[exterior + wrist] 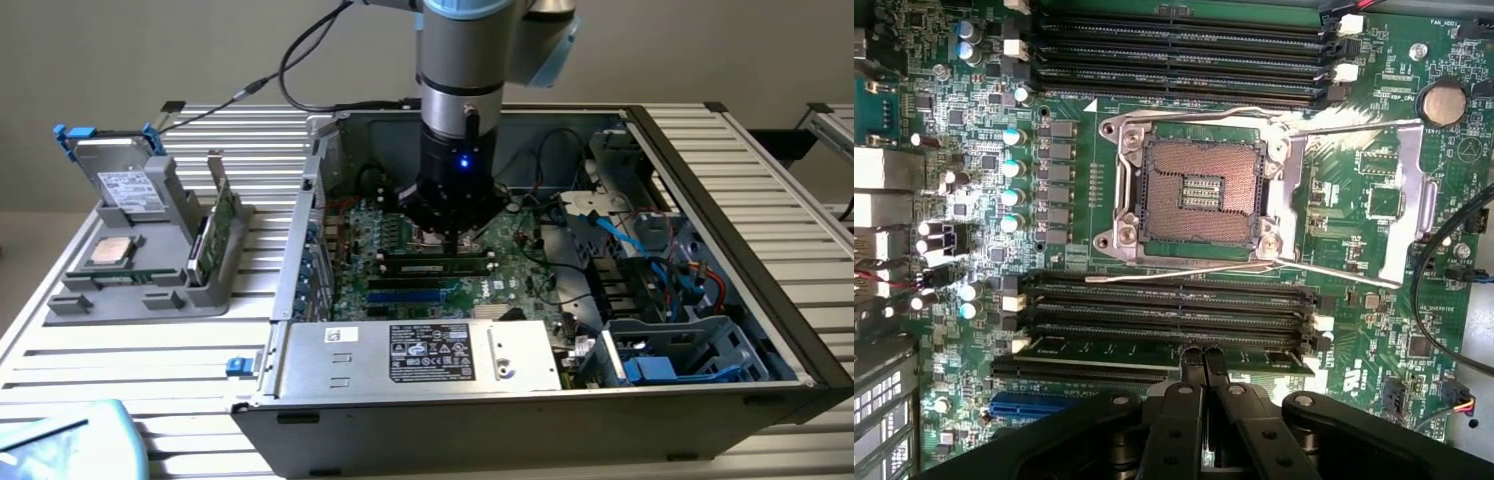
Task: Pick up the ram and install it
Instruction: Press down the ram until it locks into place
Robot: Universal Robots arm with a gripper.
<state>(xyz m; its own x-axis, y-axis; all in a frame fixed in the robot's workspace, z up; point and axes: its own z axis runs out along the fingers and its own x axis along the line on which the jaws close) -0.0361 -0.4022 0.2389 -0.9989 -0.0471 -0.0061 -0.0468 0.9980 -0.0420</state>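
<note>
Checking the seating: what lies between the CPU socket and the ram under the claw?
In the wrist view, three empty memory slots lie between the CPU socket and the ram, where the shut claw meets it.

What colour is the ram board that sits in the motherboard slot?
Green, best seen in the wrist view: the ram.

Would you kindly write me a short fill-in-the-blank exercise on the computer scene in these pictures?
1. The gripper, its jaws shut, rests on the top edge of the ____, which sits in a motherboard slot.
2. The processor socket on the motherboard stands ____, its pins bare.
3. On the grey holder at the exterior view's left, the silver hard drive has ____ tabs.
4. The power supply carries a ____ label.

Missing words: ram; empty; blue; black
</note>
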